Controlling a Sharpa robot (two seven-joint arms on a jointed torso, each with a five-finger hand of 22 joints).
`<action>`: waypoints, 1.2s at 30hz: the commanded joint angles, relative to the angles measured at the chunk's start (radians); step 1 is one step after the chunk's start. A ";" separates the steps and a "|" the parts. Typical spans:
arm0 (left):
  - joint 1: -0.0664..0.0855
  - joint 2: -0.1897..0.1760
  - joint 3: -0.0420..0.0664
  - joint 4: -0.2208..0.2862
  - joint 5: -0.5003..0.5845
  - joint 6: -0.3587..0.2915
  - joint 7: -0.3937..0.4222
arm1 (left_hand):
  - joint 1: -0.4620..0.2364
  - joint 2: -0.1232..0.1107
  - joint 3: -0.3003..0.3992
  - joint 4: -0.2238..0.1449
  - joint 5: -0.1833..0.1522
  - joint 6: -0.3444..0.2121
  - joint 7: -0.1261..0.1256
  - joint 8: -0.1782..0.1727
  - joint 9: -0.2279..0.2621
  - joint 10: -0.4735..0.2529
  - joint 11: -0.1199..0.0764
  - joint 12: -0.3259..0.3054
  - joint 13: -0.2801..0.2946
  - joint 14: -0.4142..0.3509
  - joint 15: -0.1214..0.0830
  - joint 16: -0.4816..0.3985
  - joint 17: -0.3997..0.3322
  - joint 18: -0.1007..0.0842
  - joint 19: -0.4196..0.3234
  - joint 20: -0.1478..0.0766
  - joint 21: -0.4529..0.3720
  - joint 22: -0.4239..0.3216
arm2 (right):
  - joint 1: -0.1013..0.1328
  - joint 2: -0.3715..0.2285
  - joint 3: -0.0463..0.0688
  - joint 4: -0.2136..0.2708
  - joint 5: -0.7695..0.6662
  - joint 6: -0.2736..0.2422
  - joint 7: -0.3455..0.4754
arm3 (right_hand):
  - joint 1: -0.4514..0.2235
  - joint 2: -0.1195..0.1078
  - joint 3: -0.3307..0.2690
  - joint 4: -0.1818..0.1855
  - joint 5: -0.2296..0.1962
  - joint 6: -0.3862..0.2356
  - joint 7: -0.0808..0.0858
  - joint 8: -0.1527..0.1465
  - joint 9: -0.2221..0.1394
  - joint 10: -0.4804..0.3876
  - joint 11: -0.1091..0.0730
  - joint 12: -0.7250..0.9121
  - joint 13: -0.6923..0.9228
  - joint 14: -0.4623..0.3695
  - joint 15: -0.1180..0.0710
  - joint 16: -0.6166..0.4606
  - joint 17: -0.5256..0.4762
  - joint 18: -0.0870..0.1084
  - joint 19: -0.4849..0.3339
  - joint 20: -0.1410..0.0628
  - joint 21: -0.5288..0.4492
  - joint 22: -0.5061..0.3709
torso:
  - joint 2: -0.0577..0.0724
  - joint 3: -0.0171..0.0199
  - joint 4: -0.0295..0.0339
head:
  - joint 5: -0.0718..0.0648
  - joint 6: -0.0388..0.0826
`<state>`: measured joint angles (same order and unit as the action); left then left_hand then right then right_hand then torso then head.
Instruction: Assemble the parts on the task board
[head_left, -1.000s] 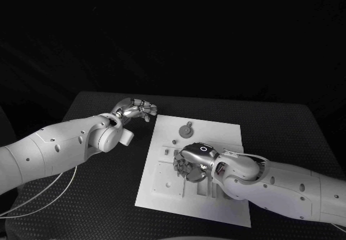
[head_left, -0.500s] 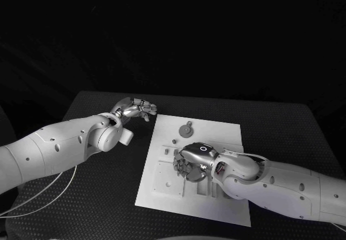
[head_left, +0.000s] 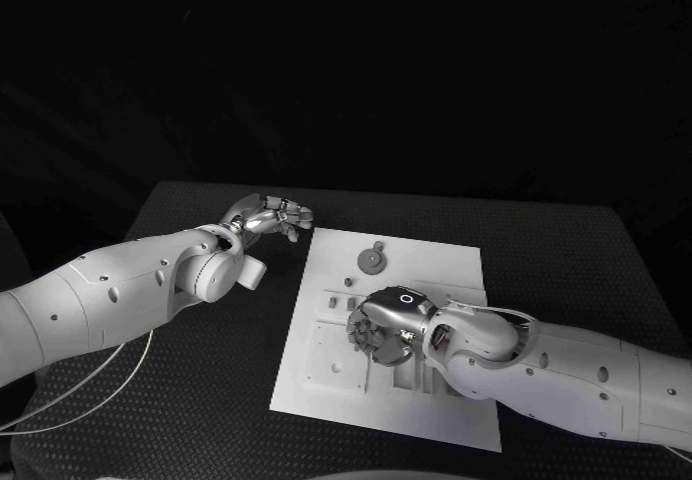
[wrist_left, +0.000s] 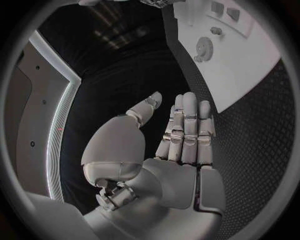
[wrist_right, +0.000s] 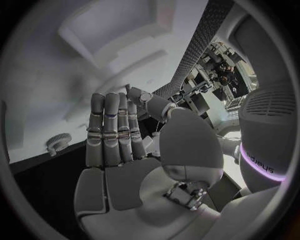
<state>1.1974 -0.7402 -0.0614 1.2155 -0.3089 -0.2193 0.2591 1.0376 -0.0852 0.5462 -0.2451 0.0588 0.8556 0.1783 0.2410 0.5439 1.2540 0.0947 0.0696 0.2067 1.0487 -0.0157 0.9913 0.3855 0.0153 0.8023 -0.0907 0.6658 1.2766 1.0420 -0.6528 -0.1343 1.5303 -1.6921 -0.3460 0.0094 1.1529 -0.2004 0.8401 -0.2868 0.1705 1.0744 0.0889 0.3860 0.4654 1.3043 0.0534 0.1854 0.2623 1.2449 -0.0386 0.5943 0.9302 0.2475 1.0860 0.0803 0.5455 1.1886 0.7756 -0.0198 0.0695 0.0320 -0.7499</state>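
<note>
The white task board (head_left: 433, 265) lies in the middle of the black table. A grey gear (head_left: 372, 261) sits flat near its far edge. Small grey parts (head_left: 333, 300) stand in the board just left of my right hand (head_left: 382, 327), which hovers over the board's middle with fingers pointing down and a small part pinched in them. In the right wrist view that hand (wrist_right: 119, 137) has straight fingers and the thumb tip closed against their tips, with the gear (wrist_right: 57, 142) beyond it. My left hand (head_left: 271, 217) is off the board's far left corner, fingers straight and empty (wrist_left: 181, 135); the gear (wrist_left: 204, 48) and the board (wrist_left: 250, 65) lie ahead of it.
Black textured table (head_left: 188, 400) surrounds the board on all sides. A white cable (head_left: 87, 395) hangs under my left arm. Slots and holes (head_left: 335, 368) mark the board's near half, partly hidden by my right forearm.
</note>
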 joint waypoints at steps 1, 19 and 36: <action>0.001 0.000 0.001 0.000 0.006 0.010 0.005 | -0.001 -0.006 -0.003 0.004 -0.003 -0.007 0.001 0.004 -0.002 -0.006 -0.002 0.001 0.001 0.007 0.002 -0.004 0.001 0.002 0.006 -0.021 -0.005 0.002 | -0.001 -0.001 0.000 0.001 -0.007 0.018 0.006 | 0.000 0.008 -0.005 0.001 0.007 0.006 0.000 0.006 0.001 0.009 0.001 -0.004 0.000 0.003 -0.004 -0.003 0.002 0.014 0.001 -0.007 0.006 0.001 | 0.000 -0.0006 0.0000 | 0.000 -0.001; 0.001 -0.004 0.001 0.002 0.006 0.011 0.002 | -0.002 -0.007 -0.003 0.005 -0.003 -0.009 0.002 0.004 -0.002 -0.008 -0.001 0.001 0.001 0.006 0.003 -0.006 0.002 0.002 0.006 -0.021 -0.006 0.002 | -0.001 0.008 -0.011 -0.006 -0.056 0.047 -0.018 | 0.000 0.008 -0.005 0.001 0.007 0.006 0.000 0.006 0.001 0.009 0.001 -0.006 0.002 0.004 -0.004 -0.005 0.003 0.014 0.001 -0.008 0.006 0.002 | 0.000 -0.0008 -0.0008 | -0.001 -0.002; 0.001 -0.010 0.001 0.006 0.006 0.011 -0.001 | -0.002 -0.008 -0.004 0.005 -0.003 -0.011 0.002 0.004 -0.003 -0.009 -0.001 0.001 0.001 0.006 0.003 -0.006 0.002 0.002 0.006 -0.021 -0.007 0.003 | -0.001 0.023 -0.035 -0.010 -0.084 0.077 -0.036 | 0.001 0.007 -0.005 0.001 0.010 0.006 0.000 0.005 0.002 0.009 0.001 -0.007 0.003 0.004 -0.004 -0.006 0.005 0.014 0.000 -0.007 0.005 0.002 | 0.000 -0.0020 0.0009 | -0.003 -0.005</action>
<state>1.1973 -0.7506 -0.0615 1.2180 -0.3089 -0.2184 0.2538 1.0376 -0.0851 0.5439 -0.2428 0.0588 0.8520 0.1819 0.2410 0.5430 1.2542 0.0944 0.0696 0.2067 1.0487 -0.0157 0.9913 0.3871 0.0153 0.8023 -0.0907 0.6657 1.2782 1.0507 -0.6302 -0.1605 1.5248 -1.7555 -0.3294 -0.0118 1.1529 -0.2005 0.8388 -0.2856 0.1743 1.0727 0.0900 0.3881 0.4660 1.3043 0.0534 0.1817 0.2665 1.2450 -0.0383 0.5944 0.9334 0.2545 1.0859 0.0804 0.5455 1.1896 0.7757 -0.0216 0.0697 0.0298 -0.7549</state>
